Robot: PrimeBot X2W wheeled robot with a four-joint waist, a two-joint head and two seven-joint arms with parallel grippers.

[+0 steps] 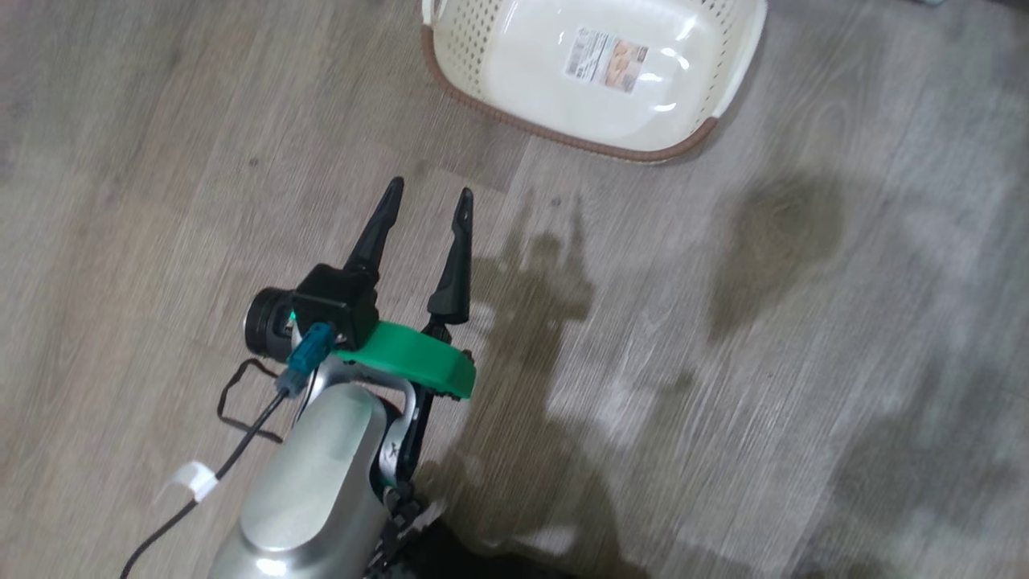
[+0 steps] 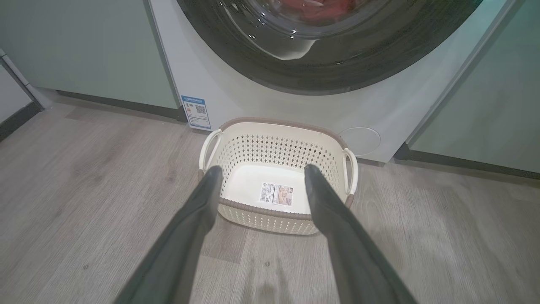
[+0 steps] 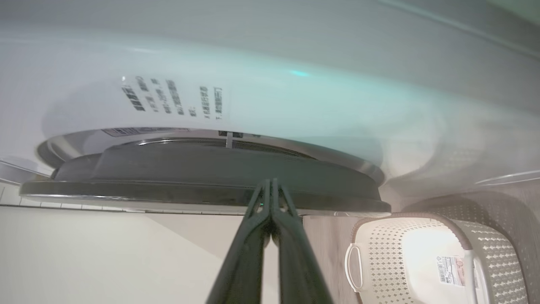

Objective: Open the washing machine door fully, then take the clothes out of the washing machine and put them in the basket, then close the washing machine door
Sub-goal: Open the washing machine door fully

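The washing machine (image 2: 261,105) is white, with its door's (image 2: 337,71) glossy black rim low on its front; red clothes (image 2: 320,8) show behind the glass. The cream basket (image 2: 274,150) stands empty on the floor right before the machine. My left gripper (image 2: 262,169) hangs open above the floor, aimed at the basket (image 1: 563,141), holding nothing. In the right wrist view the door (image 3: 168,169) is seen edge-on, standing a little off the machine's front (image 3: 295,105). My right gripper (image 3: 270,182) is shut, its tips against the door's rim. The basket (image 3: 379,253) lies beyond it.
Pale green cabinets (image 2: 84,50) flank the machine on both sides, with dark kickboards at the floor. A blue label sticker (image 2: 196,112) and a round service cap (image 2: 359,141) mark the machine's lower front. Grey wood floor (image 1: 723,362) spreads around the basket.
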